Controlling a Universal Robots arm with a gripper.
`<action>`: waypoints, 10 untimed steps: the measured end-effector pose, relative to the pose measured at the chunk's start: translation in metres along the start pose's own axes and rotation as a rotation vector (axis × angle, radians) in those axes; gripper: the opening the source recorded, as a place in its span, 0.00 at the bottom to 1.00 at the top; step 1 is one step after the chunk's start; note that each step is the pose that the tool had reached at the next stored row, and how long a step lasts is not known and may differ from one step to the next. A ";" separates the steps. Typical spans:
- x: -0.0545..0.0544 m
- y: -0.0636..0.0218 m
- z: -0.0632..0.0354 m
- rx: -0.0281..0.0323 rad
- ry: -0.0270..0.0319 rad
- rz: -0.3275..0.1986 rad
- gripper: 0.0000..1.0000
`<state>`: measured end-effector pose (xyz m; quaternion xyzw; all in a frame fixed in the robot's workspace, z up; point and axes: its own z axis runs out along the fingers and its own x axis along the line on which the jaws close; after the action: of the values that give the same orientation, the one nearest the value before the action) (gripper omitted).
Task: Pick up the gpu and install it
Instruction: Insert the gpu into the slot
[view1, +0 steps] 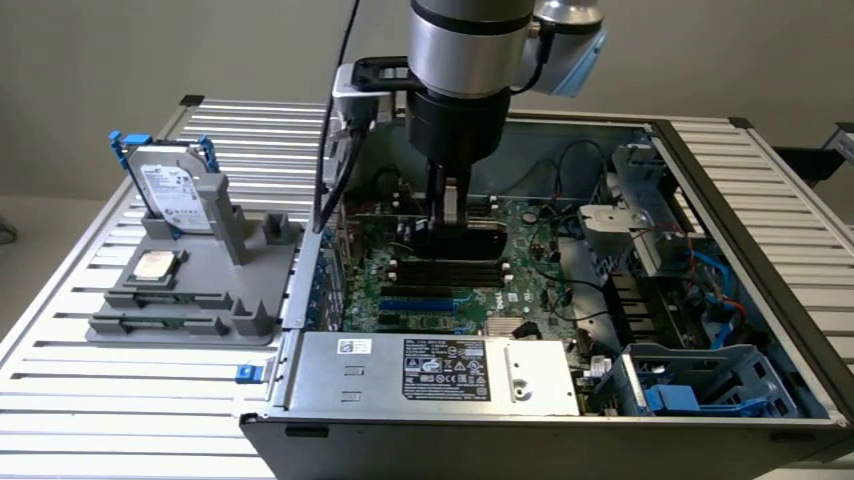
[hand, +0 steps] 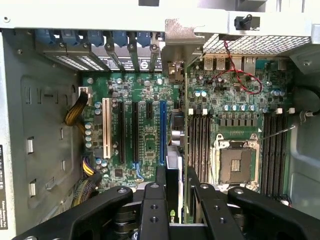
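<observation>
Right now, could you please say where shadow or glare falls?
Exterior view: open grey computer case dim inside beneath the arm, ribbed silver table evenly bright. Wrist view: pale case rim glares; green gpu card with black cooler looks dark.

case (view1: 534, 435) top open; ram slots (hand: 197, 140) and blue slot (hand: 162, 132) closely flank gpu (hand: 173, 180).

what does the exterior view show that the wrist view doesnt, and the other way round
Exterior view: the robot arm, the slatted table, and a grey holder beside the case, carrying an upright hard drive and a flat CPU chip. It also gives the labelled power supply.
Wrist view: the empty CPU socket, the white slot, the yellow cable bundle and the red wires.
Both: the motherboard inside the open case, and the gpu gripped between the jaws over it.
</observation>
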<state>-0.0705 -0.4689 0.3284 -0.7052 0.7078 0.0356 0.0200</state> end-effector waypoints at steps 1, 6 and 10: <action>0.000 0.0003 0.0018 0.0000 0.0000 0.000 0.26; 0.003 0.0016 0.0107 0.0000 0.0000 0.000 0.26; 0.005 0.0032 0.0179 0.0000 0.0000 0.000 0.26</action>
<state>-0.0741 -0.4723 0.3102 -0.7051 0.7079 0.0356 0.0200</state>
